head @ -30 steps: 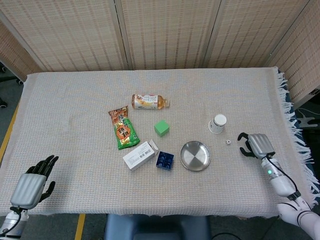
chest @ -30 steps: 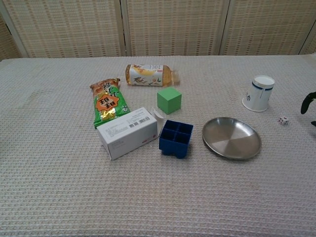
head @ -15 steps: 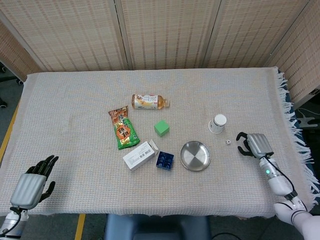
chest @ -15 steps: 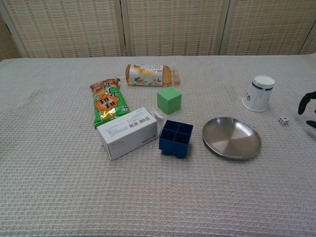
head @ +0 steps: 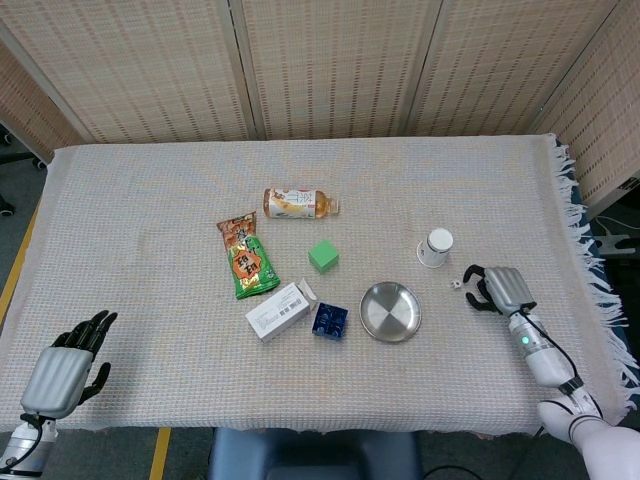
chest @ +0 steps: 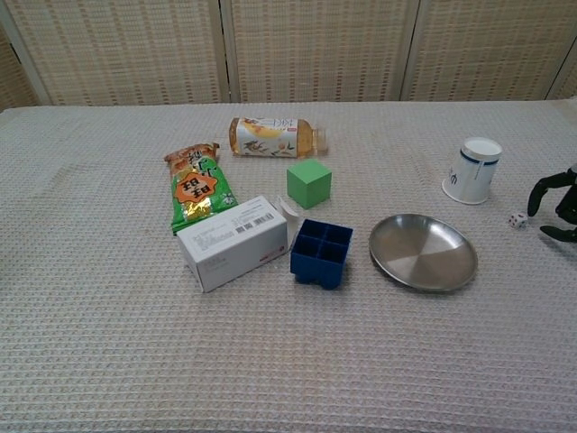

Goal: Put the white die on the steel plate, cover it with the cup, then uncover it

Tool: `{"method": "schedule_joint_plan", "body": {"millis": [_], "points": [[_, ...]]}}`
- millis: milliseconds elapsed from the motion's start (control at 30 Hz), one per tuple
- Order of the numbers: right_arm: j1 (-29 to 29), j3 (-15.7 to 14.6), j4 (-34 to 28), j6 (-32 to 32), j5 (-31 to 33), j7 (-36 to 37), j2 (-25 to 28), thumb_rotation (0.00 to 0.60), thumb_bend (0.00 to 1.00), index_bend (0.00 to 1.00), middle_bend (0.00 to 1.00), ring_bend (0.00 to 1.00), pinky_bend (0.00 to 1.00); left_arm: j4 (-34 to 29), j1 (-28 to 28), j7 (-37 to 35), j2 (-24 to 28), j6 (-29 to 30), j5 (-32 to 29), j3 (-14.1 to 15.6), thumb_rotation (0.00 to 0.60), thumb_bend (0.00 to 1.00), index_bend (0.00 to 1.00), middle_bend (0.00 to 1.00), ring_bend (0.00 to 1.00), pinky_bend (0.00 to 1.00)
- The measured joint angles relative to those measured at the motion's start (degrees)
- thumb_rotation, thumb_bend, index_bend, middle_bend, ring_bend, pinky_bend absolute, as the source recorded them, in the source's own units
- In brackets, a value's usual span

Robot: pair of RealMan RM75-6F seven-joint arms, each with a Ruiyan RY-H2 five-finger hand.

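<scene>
Our right hand [head: 500, 289] sits just at the die's [head: 456, 285] three o'clock, fingers curled apart, holding nothing; left hand [head: 68, 368] idle, loosely spread. Cup [chest: 475, 170] stands at the plate's [chest: 423, 252] one o'clock.

Woven reed screen panels [head: 330, 65] stand behind the cloth-covered table [head: 150, 200].

Bare cloth lies between the white die [chest: 517, 219] and the steel plate [chest: 423, 252], an open lane. The cup [chest: 473, 170] stands just behind it; the blue tray [chest: 321, 253] crowds the plate's left side.
</scene>
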Motion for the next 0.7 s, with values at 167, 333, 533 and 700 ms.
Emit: {"method": "schedule_joint_plan", "body": {"millis": [167,333,533,700], "points": [[0.5,0.1,1.3,-0.5,0.1,1.3,-0.8,0.6,0.27,0.47,0.92,0.94,0.95,0.0,0.0,-0.2,0.1,0.1,0.0,-0.1,0.6,0.45,0.04,0.07,0.16,0.35],[1.1,0.2,2.3,-1.0,0.1,2.6,-1.5,0.6,0.27,0.48,0.92,0.95,0.95,0.0,0.0,-0.3,0.1,0.1,0.0,-0.1,0.6,0.45,0.04,0.07,0.16,0.35],[1.7,0.1,3.2,-2.2,0.1,3.5,-2.1,0.6,0.27,0.48,0.92,0.95,0.95,0.1,-0.1,-0.3,0.0,-0.2,-0.2,-0.1,0.6,0.45,0.04,0.07,0.16,0.35],[2.1,-0.1,3.8,-3.2,0.0,4.5,-2.6,0.6,0.27,0.49,0.93,0.95,0.95,0.0,-0.1,-0.3,0.0,-0.3,-0.3,-0.1,0.6,0.45,0.04,0.07,0.16,0.35]]}}
